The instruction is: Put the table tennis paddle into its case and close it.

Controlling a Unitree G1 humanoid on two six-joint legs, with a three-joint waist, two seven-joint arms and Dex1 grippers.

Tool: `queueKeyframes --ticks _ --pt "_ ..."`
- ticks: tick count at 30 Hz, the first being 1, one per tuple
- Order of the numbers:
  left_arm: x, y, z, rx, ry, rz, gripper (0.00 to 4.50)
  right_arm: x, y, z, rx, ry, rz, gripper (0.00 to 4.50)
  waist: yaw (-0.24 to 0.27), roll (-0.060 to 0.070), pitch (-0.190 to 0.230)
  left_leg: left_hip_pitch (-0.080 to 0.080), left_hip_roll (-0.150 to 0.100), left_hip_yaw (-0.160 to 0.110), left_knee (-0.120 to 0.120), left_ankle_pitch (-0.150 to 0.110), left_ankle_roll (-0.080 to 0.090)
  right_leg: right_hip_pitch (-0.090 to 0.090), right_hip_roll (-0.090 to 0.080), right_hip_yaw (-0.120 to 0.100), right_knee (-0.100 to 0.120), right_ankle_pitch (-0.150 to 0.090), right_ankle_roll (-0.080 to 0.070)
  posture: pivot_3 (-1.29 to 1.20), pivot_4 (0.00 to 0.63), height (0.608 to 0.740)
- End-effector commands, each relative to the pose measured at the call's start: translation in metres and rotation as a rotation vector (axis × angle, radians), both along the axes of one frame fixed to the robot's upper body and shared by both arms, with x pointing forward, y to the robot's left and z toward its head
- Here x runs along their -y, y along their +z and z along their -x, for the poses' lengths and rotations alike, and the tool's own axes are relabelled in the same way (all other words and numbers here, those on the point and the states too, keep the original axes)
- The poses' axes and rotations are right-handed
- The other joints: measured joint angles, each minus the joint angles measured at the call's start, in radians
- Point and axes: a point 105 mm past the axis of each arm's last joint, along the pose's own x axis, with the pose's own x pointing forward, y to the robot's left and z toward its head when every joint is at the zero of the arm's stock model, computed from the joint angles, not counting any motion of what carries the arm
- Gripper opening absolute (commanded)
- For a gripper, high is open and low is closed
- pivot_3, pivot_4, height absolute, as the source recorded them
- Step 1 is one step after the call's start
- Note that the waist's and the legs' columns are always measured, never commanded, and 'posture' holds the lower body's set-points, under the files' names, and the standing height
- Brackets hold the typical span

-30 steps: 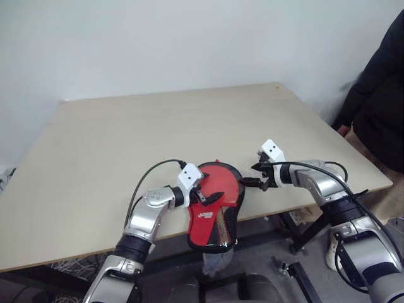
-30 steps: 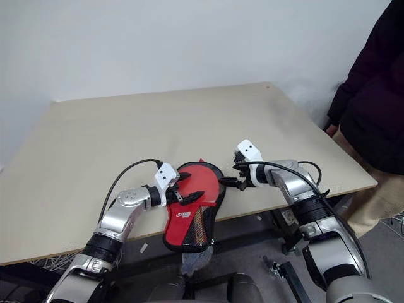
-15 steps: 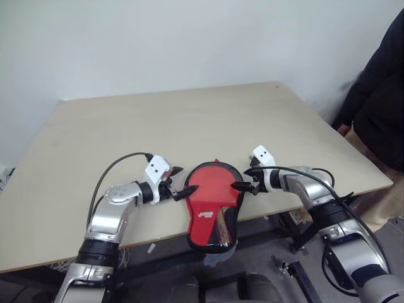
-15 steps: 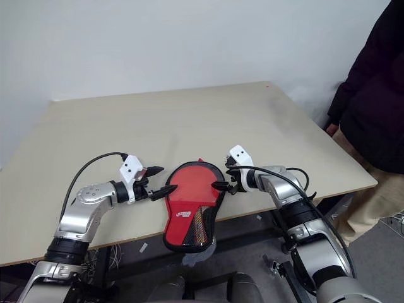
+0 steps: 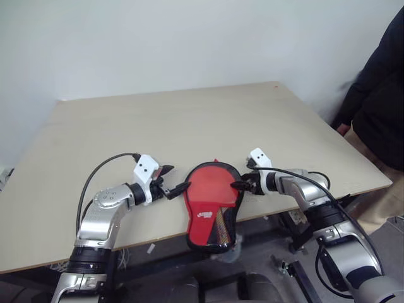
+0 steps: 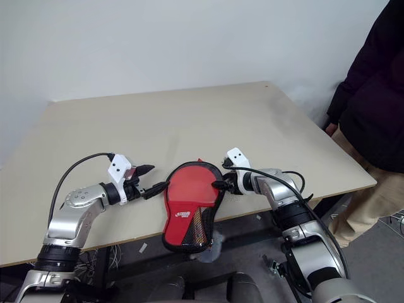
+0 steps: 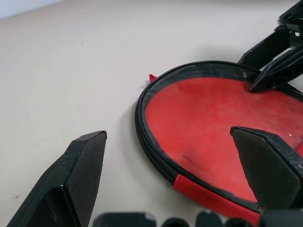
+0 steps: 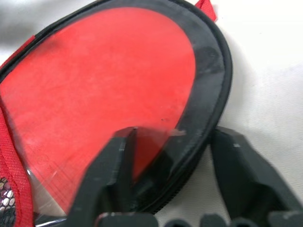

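the paddle-shaped black-edged case with a clear window over red (image 5: 213, 201) lies at the near edge of the beige wooden table (image 5: 189, 126), round end toward the wall, narrow end overhanging toward the robot. the right gripper (image 8: 173, 156) is closing on its zipper rim. the left gripper (image 5: 173, 181) hangs wide open, just beside it.

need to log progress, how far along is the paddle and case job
Done, as far as it shows: the red round face behind the clear window of the black-edged, paddle-shaped case suggests the paddle is inside. In hand: the right gripper has its fingers astride the case's zipper rim; the left gripper hangs open beside the case, apart from it. Left: closing it; whether the zipper is shut can't be told.
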Motion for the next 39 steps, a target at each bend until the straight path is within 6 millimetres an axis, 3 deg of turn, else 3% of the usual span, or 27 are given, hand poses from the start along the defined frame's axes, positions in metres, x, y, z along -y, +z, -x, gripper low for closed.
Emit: queueKeyframes --ticks 1,6,7,10,19,27,33,39 --pt "-0.001 0.015 -0.002 0.055 0.004 0.002 4.5 -0.01 0.006 0.004 0.012 0.035 -0.031 1.32 -0.002 0.0 0.0 0.0 0.0 0.0 0.0 0.0 0.0 0.0 0.0 0.0 0.0 0.0 0.0 0.0 0.0 0.74" --pt "0.001 0.012 -0.003 0.051 0.008 0.003 4.5 -0.011 0.011 0.001 0.034 0.035 -0.032 0.07 -0.003 0.0 0.0 0.0 0.0 0.001 -0.001 0.001 0.001 0.0 0.0 0.0 0.0 0.0 0.0 0.0 0.0 0.74" --pt "0.001 0.011 -0.003 0.05 0.009 0.003 4.5 -0.01 0.013 -0.001 0.041 0.028 -0.031 0.01 -0.003 0.0 0.0 0.0 0.0 0.001 -0.001 0.001 0.001 0.0 0.0 0.0 0.0 0.0 0.0 0.0 0.0 0.74" --pt "0.001 0.01 -0.002 0.047 0.012 0.002 4.5 -0.01 0.018 -0.007 0.067 0.009 -0.03 0.01 -0.003 0.0 0.0 0.0 0.0 0.001 -0.001 0.0 0.001 0.0 0.0 0.0 0.0 0.0 0.0 0.0 0.0 0.74" --pt "0.0 0.007 -0.002 0.043 0.026 0.003 4.5 -0.013 0.073 -0.052 0.218 -0.039 -0.021 0.01 -0.022 0.0 0.001 0.0 0.0 0.001 0.0 0.0 0.0 0.0 0.0 0.0 0.001 0.0 0.0 0.0 0.0 0.74" --pt "-0.001 0.002 0.001 0.034 0.036 0.001 4.5 -0.012 0.106 -0.089 0.356 -0.072 0.067 0.01 -0.024 0.0 0.001 -0.001 -0.001 0.002 -0.001 0.002 0.003 -0.001 0.0 0.0 -0.001 0.0 0.0 0.0 0.0 0.74" --pt "-0.003 0.002 0.002 0.033 0.045 -0.002 4.5 -0.012 0.107 -0.101 0.411 -0.093 0.128 0.01 -0.026 0.0 0.001 -0.001 -0.001 0.003 -0.002 0.002 0.004 -0.001 0.0 0.001 0.0 0.0 0.0 0.0 0.0 0.74" --pt "-0.005 0.003 0.002 0.035 0.052 -0.006 4.5 -0.011 0.083 -0.102 0.422 -0.119 0.208 0.01 -0.026 0.0 0.001 -0.001 -0.001 0.002 -0.002 0.002 0.004 -0.001 0.0 0.001 0.0 0.0 0.0 0.0 0.0 0.74"
